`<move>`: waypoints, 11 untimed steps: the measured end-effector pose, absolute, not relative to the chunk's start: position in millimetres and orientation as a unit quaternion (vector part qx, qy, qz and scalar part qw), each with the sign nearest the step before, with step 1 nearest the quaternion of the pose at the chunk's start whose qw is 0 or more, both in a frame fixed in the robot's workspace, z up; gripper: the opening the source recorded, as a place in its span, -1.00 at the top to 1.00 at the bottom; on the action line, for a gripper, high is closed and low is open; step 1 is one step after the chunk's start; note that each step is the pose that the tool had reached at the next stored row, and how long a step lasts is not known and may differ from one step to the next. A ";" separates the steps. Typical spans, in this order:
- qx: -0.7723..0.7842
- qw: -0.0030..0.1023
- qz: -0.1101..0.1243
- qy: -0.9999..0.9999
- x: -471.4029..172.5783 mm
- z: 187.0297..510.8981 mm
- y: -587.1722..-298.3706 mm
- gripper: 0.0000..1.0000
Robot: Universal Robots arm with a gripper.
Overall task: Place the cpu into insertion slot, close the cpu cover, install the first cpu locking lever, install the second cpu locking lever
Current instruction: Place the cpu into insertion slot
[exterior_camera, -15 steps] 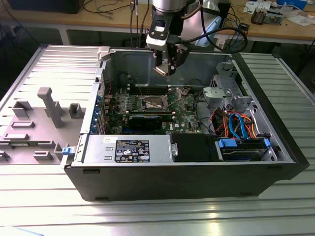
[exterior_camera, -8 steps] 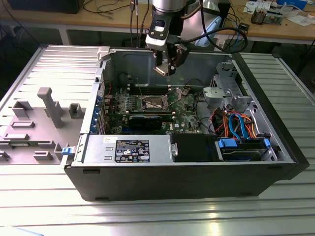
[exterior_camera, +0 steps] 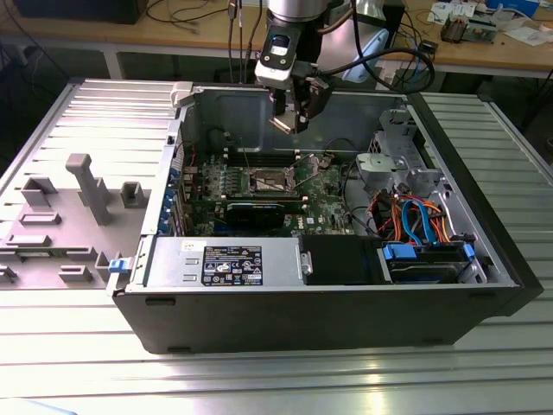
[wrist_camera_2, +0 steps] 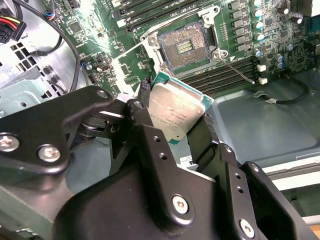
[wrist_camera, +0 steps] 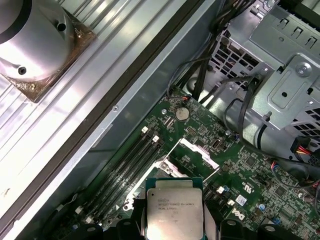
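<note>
**CPU HELD ABOVE THE OPEN INSERTION SLOT**

The black two-fingered gripper (exterior_camera: 292, 121) hangs directly over the insertion slot, well clear of it. It is pinched onto the cpu (wrist_camera_2: 176, 114), a small flat square chip with a light silvery-grey metal top and a green rim. In both wrist views the black fingers (wrist_camera_2: 150, 145) press on two opposite edges of the chip, and the chip touches nothing else.

The insertion slot (wrist_camera_2: 186, 47) is a dark square socket on the green motherboard (wrist_camera_2: 100, 45), and its field of fine contacts is exposed. The cpu cover (wrist_camera: 194, 152), a thin silvery metal frame with a large window, stands raised at one edge of the slot. A thin metal wire lever (wrist_camera_2: 239, 70) runs out from one corner of the slot across the long black memory slots (wrist_camera_2: 225, 82) just beside it.

A grey perforated metal drive cage (wrist_camera: 285, 65) sits well apart from the slot. The slot lies near the middle of the open black computer case (exterior_camera: 346, 320), which rests on a ribbed metal table (exterior_camera: 259, 380).
</note>
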State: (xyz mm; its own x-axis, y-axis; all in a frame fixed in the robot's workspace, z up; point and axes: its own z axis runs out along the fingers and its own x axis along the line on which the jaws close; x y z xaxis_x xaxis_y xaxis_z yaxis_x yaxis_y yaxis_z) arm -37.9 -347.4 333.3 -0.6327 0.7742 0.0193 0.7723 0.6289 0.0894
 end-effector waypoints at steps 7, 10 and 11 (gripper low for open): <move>0.443 0.011 0.044 0.895 -37.9 333.2 -347.4 -0.09; 0.446 0.011 0.044 0.894 -37.9 333.2 -347.4 -0.09; 0.447 0.011 0.044 0.893 -37.9 333.2 -347.4 -0.09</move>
State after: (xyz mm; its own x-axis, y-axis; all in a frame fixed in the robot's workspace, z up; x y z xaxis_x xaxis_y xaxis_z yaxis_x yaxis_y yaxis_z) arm -37.9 -347.4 333.2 -0.6002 0.7996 0.0193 0.7976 0.5966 0.0894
